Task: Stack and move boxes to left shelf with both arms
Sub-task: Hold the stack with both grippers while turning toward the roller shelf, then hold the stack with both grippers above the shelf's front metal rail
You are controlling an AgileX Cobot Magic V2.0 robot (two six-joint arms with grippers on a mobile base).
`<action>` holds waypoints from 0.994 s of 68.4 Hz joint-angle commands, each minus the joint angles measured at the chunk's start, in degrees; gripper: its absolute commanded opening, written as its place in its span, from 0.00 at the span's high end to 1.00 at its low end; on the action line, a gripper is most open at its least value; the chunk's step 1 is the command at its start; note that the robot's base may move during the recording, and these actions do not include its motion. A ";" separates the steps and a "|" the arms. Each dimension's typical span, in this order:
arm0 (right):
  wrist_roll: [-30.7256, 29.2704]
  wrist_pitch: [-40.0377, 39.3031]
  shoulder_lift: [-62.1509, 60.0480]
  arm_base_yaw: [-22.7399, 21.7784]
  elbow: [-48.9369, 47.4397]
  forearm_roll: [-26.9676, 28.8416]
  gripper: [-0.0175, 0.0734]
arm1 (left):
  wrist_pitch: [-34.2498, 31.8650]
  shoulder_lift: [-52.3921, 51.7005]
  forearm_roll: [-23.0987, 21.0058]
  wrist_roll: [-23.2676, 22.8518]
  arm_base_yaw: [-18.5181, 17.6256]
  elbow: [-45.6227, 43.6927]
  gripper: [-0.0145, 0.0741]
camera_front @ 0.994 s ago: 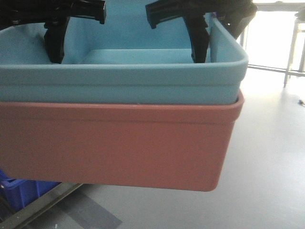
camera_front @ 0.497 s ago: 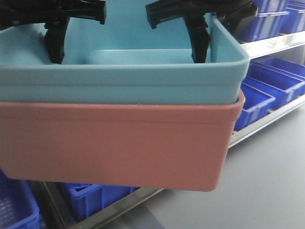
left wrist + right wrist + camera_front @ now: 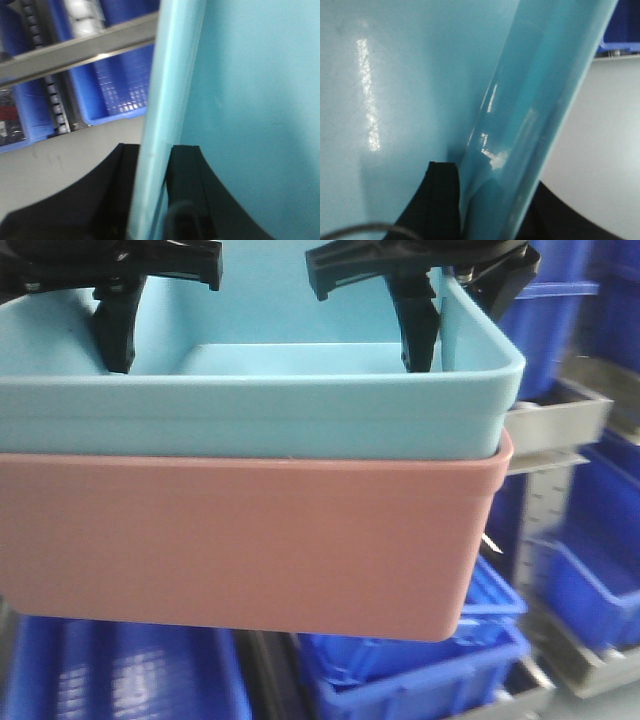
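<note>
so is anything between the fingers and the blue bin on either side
Nothing visible: in both wrist views the left gripper and right gripper have fingers straddling the light blue bin wall directly.

blue crates (image 3: 400, 675) packed below, steel bracket (image 3: 565, 420) close rt — little room

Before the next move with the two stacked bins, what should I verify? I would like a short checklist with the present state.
1. Nesting of light blue plastic bin in salmon pink plastic bin: ok.
2. Left gripper straddles the blue wall: ok.
3. Right gripper straddles the blue wall: ok.
4. Bins level: ok.
5. Free spot on steel roller shelf: cannot tell, view blurred.
6. Clearance over dark blue crates: cannot tell.
</note>
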 commanded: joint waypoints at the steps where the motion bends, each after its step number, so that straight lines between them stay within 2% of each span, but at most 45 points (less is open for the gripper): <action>1: 2.19 -12.19 -2.19 1.59 -2.64 2.55 0.75 | -10.76 -2.64 -3.75 -1.29 -2.35 -3.02 0.84; 68: 2.19 -12.19 -2.19 1.59 -2.64 2.55 0.75 | -10.76 -2.64 -3.75 -1.29 -2.35 -3.02 0.84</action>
